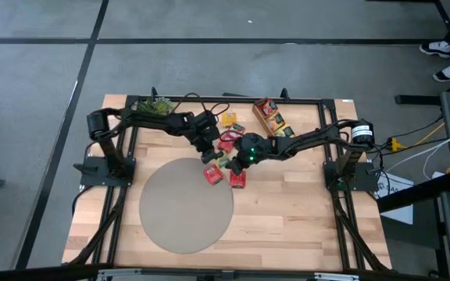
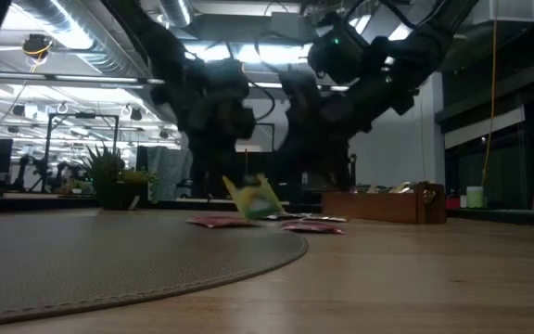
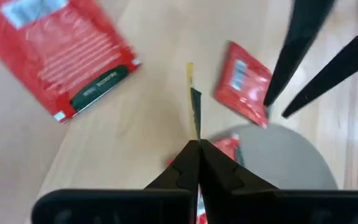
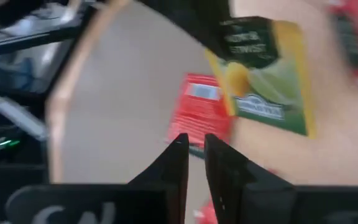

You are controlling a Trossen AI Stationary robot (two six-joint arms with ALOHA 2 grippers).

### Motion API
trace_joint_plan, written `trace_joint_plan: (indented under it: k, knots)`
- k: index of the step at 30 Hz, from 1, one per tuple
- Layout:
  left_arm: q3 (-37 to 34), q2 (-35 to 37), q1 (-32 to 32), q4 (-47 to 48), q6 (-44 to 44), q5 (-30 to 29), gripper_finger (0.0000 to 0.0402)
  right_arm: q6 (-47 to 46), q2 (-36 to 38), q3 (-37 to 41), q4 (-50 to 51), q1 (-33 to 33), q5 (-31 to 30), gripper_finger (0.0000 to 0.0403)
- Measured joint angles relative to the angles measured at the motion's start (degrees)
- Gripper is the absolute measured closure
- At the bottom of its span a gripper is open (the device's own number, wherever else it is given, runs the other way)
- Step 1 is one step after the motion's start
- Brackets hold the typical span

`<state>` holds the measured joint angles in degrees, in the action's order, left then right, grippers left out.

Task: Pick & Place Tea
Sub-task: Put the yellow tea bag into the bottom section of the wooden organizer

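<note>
Your left gripper (image 3: 194,144) is clamped fully shut on the yellow-green sachet (image 3: 193,112). In its own wrist view the sachet is edge-on, pinched by one edge, the rest sticking out straight ahead of the fingertips. In the low view the sachet is off the table and tilted, so the pinch carries it, not the wood. An edge pinch makes sense: the paper is flat and thin, with no other purchase.

Your right gripper (image 4: 194,138) sits just beside the left one, facing it. Its fingers are parted by a narrow gap with nothing between them. The same sachet hangs just ahead of and above its tips, with no contact that I can see. It looks placed to hand over or steady, but I can't tell which.

Below and ahead of both hands, one red sachet (image 1: 213,175) lies on the rim of the round mat (image 1: 186,204). Another red sachet (image 1: 237,180) lies flat on bare wood just beside it. More sachets lie behind the grippers, toward the wooden tray (image 1: 269,115).

My read: one sachet is in transit and most are not yet placed. The risk is the single-edge pinch, as the sachet could swing or slip on a fast move.
</note>
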<state>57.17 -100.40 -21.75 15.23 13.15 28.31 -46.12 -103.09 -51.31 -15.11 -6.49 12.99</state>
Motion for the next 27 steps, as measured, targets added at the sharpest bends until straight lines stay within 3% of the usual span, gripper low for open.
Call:
trace_joint_plan:
  k: [4, 11, 17, 27]
  knots:
    - [0.0, 4.7, 0.9, 6.8, -8.1, 0.1, 0.0400, 2.6, 0.0, -2.8, -1.2, 0.0, 3.7, 0.0334]
    - [0.1, 10.8, 3.5, 16.8, -17.0, 0.3, 0.0400, 10.6, 0.2, -9.3, 0.4, 0.1, 4.7, 0.0311]
    - [0.1, 13.4, 5.4, 21.0, -17.7, 1.8, 0.0399, 16.0, 0.2, -13.1, 0.8, 0.1, 4.8, 0.0309]
    - [0.1, 15.1, 6.8, 17.9, -16.8, 2.1, 0.0400, 19.8, 0.2, -13.7, 4.8, 0.1, 4.7, 0.0309]
